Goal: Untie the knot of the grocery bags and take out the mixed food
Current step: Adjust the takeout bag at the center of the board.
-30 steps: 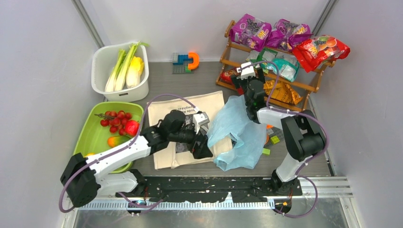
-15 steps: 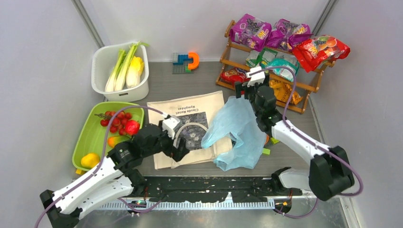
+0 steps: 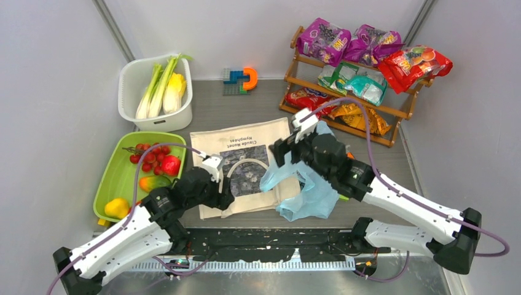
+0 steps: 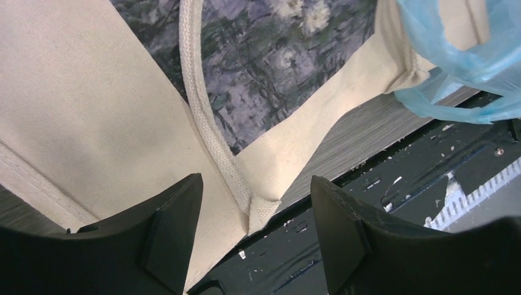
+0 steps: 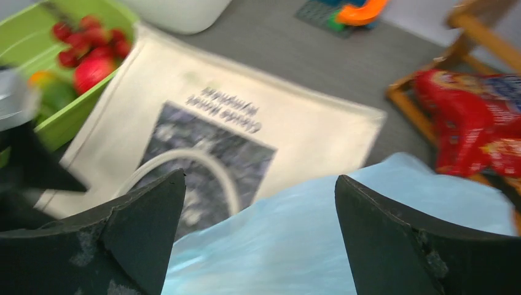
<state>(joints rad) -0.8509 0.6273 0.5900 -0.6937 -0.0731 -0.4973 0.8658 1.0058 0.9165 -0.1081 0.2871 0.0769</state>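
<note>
Canvas tote (image 3: 212, 146): flat, mid-table (image 3: 246, 106) — mouth toward the arms, near corner at the table's front edge. Blue plastic bag (image 3: 314, 194): crumpled, overlapping the tote's right side. Left gripper (image 4: 253, 206): parted astride the tote handle (image 4: 201, 123), unclamped. Right gripper (image 5: 259, 200): wide, empty — over the bag.

the top camera looks down from high up on the whole counter (image 3: 258, 104), while the left wrist camera sits very close and the right one farther off, looking down at the same cream tote (image 4: 74, 123) and blue bag (image 5: 368, 203).
</note>
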